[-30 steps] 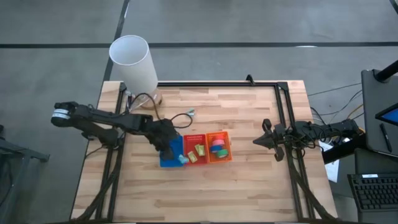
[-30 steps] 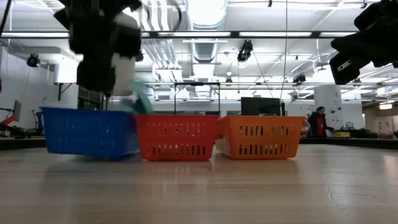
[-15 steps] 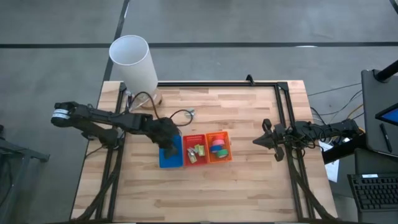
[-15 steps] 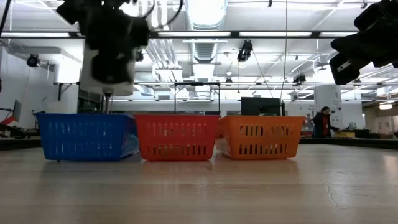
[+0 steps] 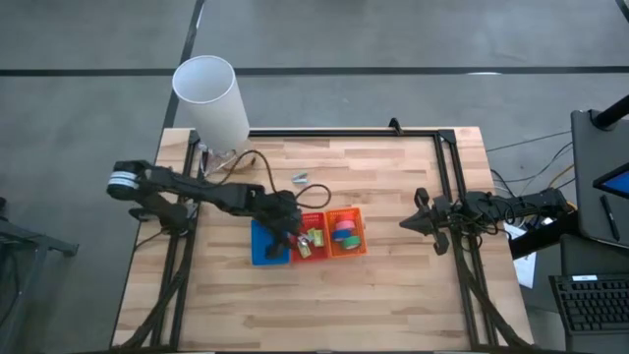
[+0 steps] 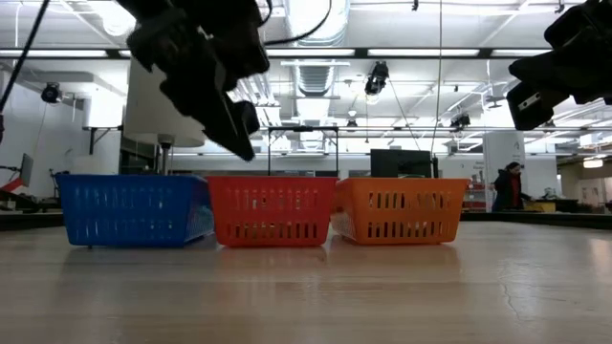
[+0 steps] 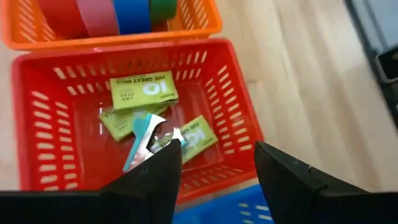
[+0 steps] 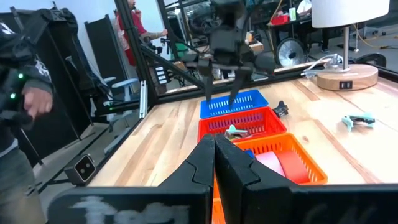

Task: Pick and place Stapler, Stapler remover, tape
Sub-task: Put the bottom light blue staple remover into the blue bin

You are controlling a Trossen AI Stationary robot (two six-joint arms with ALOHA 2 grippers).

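Note:
Three baskets stand in a row mid-table: blue point(image 5: 263, 248), red point(image 5: 314, 239), orange point(image 5: 347, 233). My left gripper point(image 7: 214, 155) hovers open above the red basket's edge next to the blue one, pointing slantwise down, holding nothing. Below it, in the red basket point(image 7: 37, 124), a teal and silver staple remover point(image 7: 144, 138) lies on its side among yellow-green blocks point(image 7: 143, 91). Red, pink, blue and green tape rolls point(image 7: 109, 12) stand in the orange basket point(image 7: 205, 22). No stapler shows. My right gripper point(image 5: 405, 224) waits shut at the table's right.
A white lamp point(image 5: 209, 96) stands at the far left corner, its cable trailing toward the baskets. A small teal thing point(image 5: 300, 178) lies on the table behind the baskets. A black frame rail point(image 5: 344, 133) runs along the far edge. Bare wood lies near the front edge.
My left gripper has moved toward the table's right, from over the blue basket to over the red one, and has rolled about its own axis; it stays open. The teal thing seen by it above the basket rims a second ago is gone from there.

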